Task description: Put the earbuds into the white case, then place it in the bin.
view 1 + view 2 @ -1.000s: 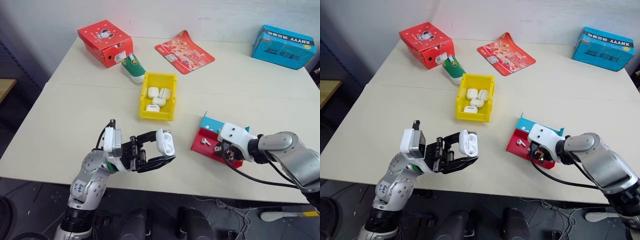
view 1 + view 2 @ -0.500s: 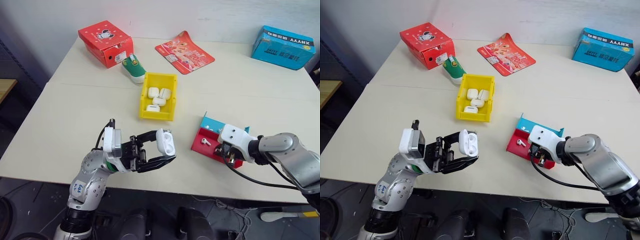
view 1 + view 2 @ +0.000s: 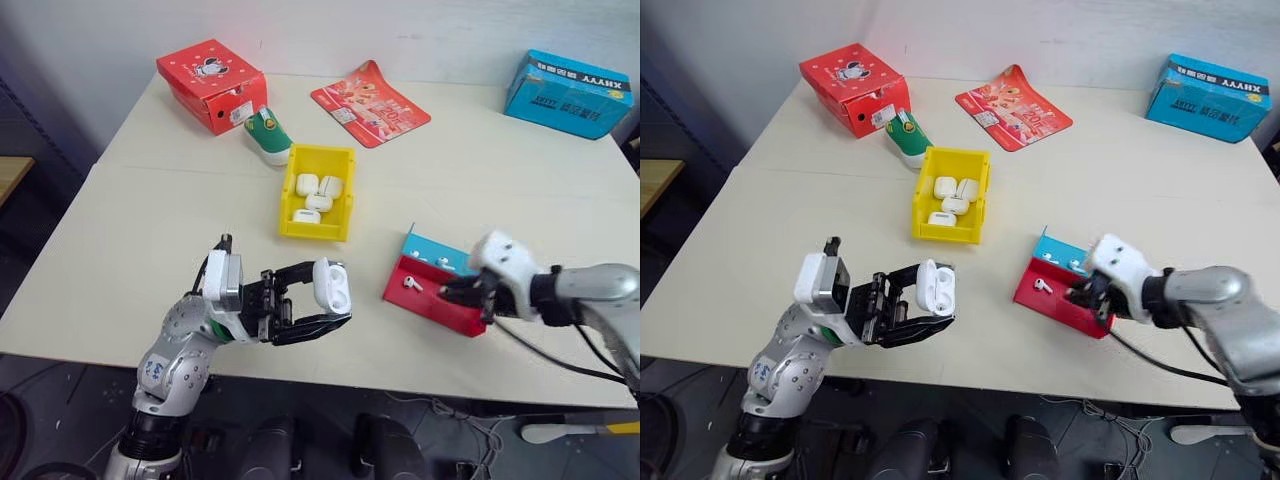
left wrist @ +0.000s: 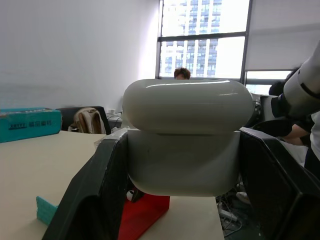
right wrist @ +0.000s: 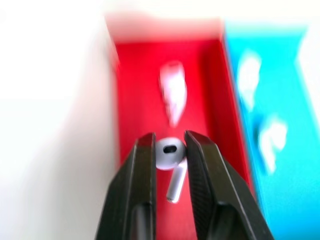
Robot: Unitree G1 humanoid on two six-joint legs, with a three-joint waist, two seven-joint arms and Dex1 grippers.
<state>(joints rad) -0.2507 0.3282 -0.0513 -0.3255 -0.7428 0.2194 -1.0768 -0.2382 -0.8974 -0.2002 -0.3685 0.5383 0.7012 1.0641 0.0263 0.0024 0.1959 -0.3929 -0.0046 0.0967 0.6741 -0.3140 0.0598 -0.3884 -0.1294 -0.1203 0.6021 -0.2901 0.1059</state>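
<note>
Left pincer (image 3: 322,303) pinches the white case (image 3: 331,284) aloft, presented for loading. Right pincer (image 5: 168,150) pinches one earbud (image 5: 169,156) above the red tray (image 5: 137,75).

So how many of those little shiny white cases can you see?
5. One glossy white case is clamped in the left gripper. Four more lie together in the small yellow plastic bin. Others might be hidden underneath those.

Left gripper (image 3: 322,303) is raised, pointing right, jaws clamped on the case (image 3: 331,284). Right gripper (image 5: 168,150) pinches an earbud (image 5: 170,161).
</note>
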